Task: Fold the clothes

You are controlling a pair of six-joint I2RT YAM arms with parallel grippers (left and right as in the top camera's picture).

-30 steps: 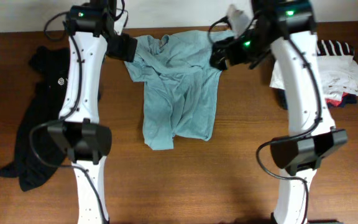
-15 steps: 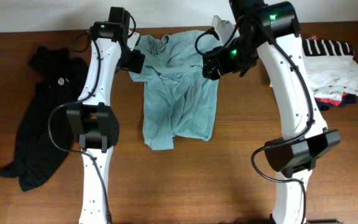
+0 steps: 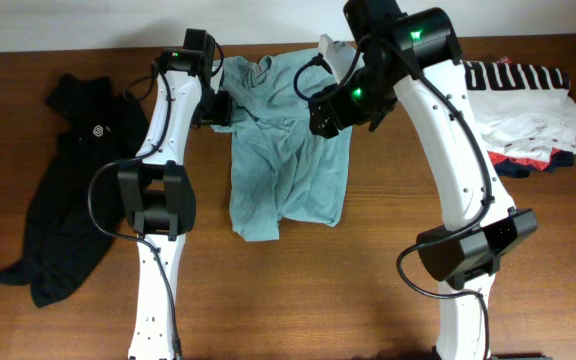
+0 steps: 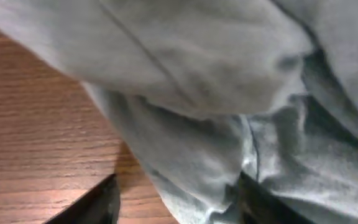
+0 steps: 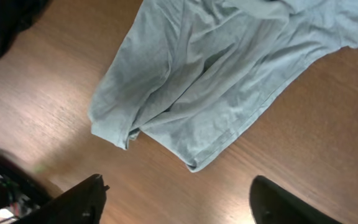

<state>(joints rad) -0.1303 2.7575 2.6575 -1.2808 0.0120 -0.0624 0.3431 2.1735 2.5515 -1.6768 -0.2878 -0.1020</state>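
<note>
A pale grey-teal shirt (image 3: pixel 288 150) lies crumpled in the middle of the wooden table, collar toward the far edge. The black top (image 3: pixel 63 190) with a small white round logo lies spread at the left. My left gripper (image 3: pixel 218 105) is low at the shirt's left sleeve. In the left wrist view a fold of the shirt (image 4: pixel 229 124) sits between the fingers of the left gripper (image 4: pixel 179 208), which stand apart with wood showing beside the cloth. My right gripper (image 3: pixel 330 112) hovers over the shirt's right shoulder. In the right wrist view the right gripper (image 5: pixel 179 199) is wide open and empty above the shirt (image 5: pixel 229 68).
A white shirt with black block letters (image 3: pixel 523 85) lies on a pile at the far right, with red and navy garments (image 3: pixel 528 160) under it. The table's (image 3: pixel 318 290) far edge runs just behind the shirt's collar.
My left arm has moved right to the shirt's left sleeve and its jaws have narrowed. The right arm has moved left over the shirt, uncovering more of the lettered white shirt.
</note>
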